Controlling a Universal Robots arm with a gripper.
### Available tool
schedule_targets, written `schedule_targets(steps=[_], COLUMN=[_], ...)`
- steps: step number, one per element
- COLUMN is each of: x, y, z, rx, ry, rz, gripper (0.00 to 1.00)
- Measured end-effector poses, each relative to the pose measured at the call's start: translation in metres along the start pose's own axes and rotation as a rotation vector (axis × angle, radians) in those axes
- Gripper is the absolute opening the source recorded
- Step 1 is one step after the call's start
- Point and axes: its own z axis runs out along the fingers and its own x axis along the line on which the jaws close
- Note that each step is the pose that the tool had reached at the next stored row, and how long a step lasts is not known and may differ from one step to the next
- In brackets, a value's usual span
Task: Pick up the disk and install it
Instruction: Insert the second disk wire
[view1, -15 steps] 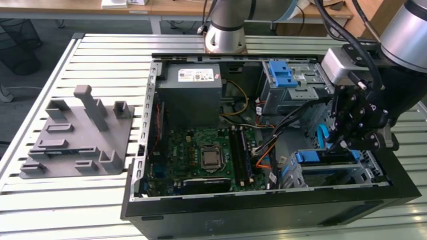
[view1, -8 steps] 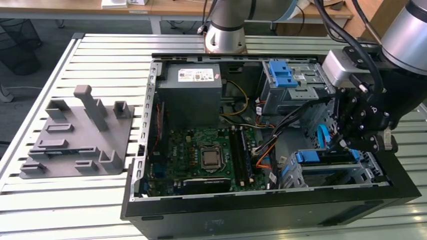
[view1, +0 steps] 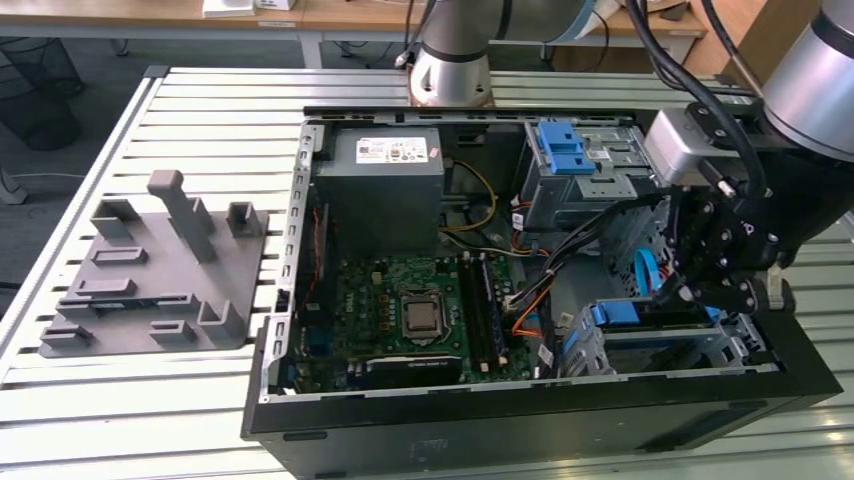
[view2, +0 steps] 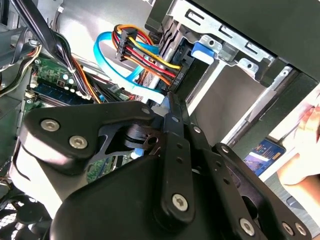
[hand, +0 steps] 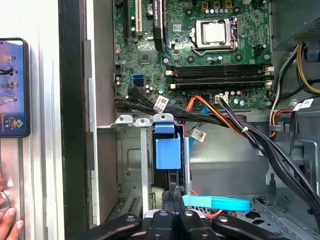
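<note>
The disk (view1: 647, 314) stands on edge in the drive cage (view1: 727, 348) at the front corner of the open computer case, on the exterior view's right; its blue frame shows along the upper edge. In the first wrist view, the disk (hand: 167, 150) appears edge-on as a blue block inside the metal cage (hand: 130, 160). My gripper (view1: 694, 292) hangs right over the disk's outer end. Seen in the first wrist view, the gripper (hand: 174, 195) is shut, its tips meeting at the disk's edge; contact is unclear. The second wrist view has the gripper (view2: 172, 107) near bundled cables (view2: 145, 55).
A grey power-supply box (view1: 387, 165) and the motherboard (view1: 414, 310) lie in the case. A second cage with a blue latch (view1: 567, 150) sits at the back. A grey fixture (view1: 154, 270) lies on the exterior view's left. A phone (hand: 12, 87) and a hand (hand: 7, 220) are beside the case.
</note>
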Motion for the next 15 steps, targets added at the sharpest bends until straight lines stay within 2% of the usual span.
schedule_targets(steps=[11,15], x=[-0.0015,-0.0014], y=[-0.0007,-0.0007], z=[0.0056,0.0049], rx=[0.0,-0.0002], ry=[-0.0005,-0.0022], rz=[0.0,0.0], gripper=[0.11,0.11])
